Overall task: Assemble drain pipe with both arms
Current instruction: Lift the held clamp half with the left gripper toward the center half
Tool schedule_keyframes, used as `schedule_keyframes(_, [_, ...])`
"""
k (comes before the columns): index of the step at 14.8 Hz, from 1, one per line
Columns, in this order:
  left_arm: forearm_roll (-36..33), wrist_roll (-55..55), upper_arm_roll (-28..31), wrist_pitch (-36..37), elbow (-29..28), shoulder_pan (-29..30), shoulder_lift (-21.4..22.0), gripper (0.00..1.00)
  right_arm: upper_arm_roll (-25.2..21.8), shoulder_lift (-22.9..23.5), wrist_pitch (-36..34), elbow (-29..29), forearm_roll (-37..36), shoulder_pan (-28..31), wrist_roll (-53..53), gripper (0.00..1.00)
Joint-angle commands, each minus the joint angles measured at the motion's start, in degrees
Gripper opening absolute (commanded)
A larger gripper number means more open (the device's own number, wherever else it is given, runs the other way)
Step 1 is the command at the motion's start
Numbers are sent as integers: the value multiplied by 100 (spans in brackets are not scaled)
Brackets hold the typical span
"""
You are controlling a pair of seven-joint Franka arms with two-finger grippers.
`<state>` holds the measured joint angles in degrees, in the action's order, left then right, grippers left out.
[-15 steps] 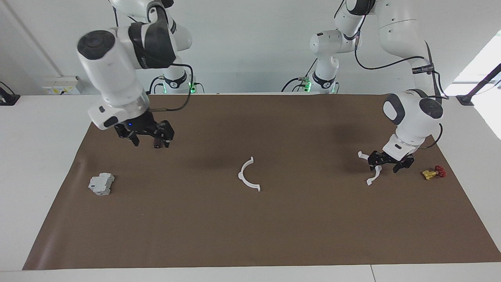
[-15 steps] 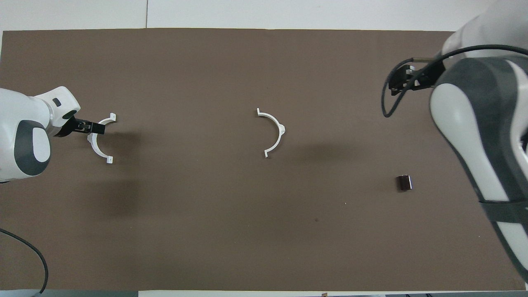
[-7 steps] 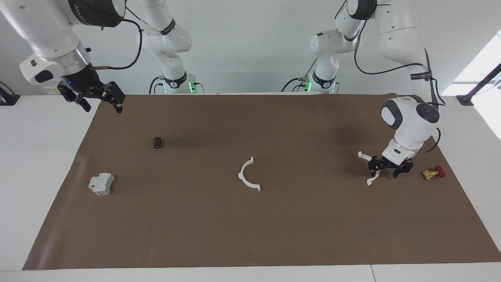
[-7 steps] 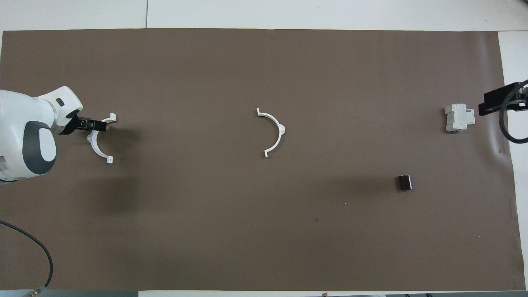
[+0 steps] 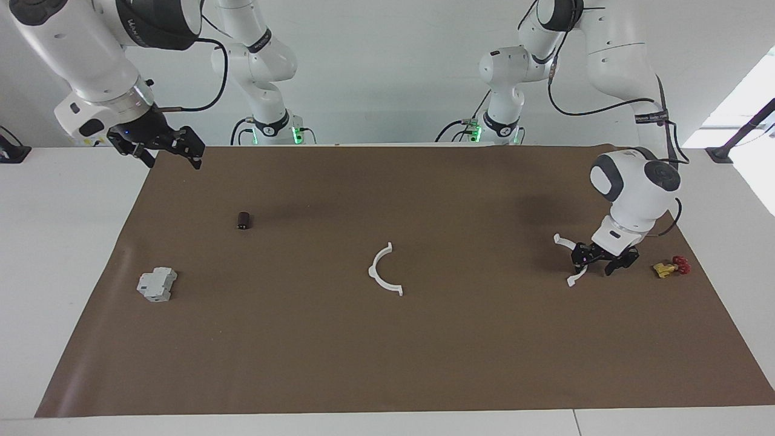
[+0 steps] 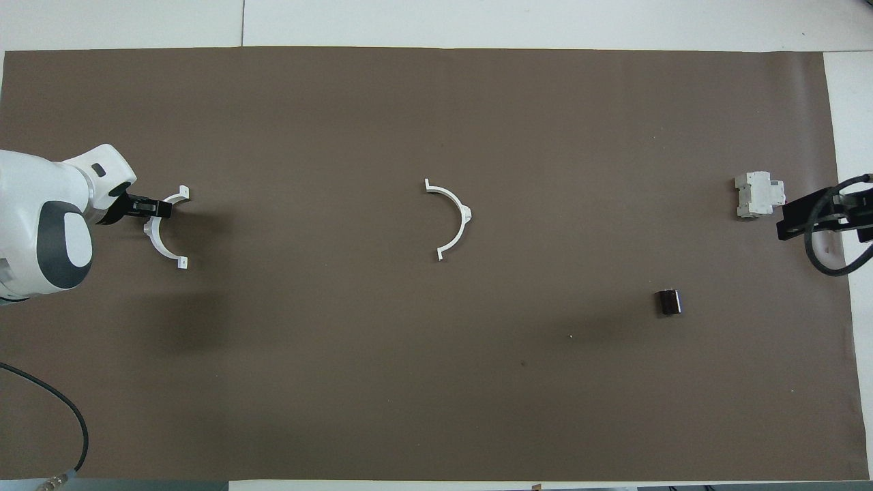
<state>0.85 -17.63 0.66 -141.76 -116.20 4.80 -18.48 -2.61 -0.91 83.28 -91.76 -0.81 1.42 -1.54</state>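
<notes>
Brown paper mat [image 5: 387, 351] is laid over the white table; one thin white plastic half-ring arc [image 5: 384, 270] is seen at mat centre. A second white half-ring arc [image 5: 572, 260] is pinched in the left gripper [image 5: 596, 259] low at the left arm's end. The right gripper [image 5: 158, 147] is held high over the mat corner at the right arm's end, fingers spread wide.

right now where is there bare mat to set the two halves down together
The widest bare stretch of brown mat lies between the middle half-ring and the small black cylinder. It is crowded at the left arm's end, where the left gripper is at the other half-ring beside a small yellow and red part. The grey switch unit sits below the raised right gripper.
</notes>
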Motion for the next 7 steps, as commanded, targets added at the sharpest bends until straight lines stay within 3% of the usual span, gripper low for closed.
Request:
schedule_keyframes(1, [64,14,-22,60,-69,48,55,10,-203,-120,171,-176,-138,-220,-171,100])
schedule_keyframes(2, [64,-3,-22,121,-69,48,64,0,-326,2,136,-19,-138,-264,-171,100])
schedule_keyframes(7, [64,180,-13,578,-52,-66,292,0,-380,29,188,35,-77,-256,-223,100])
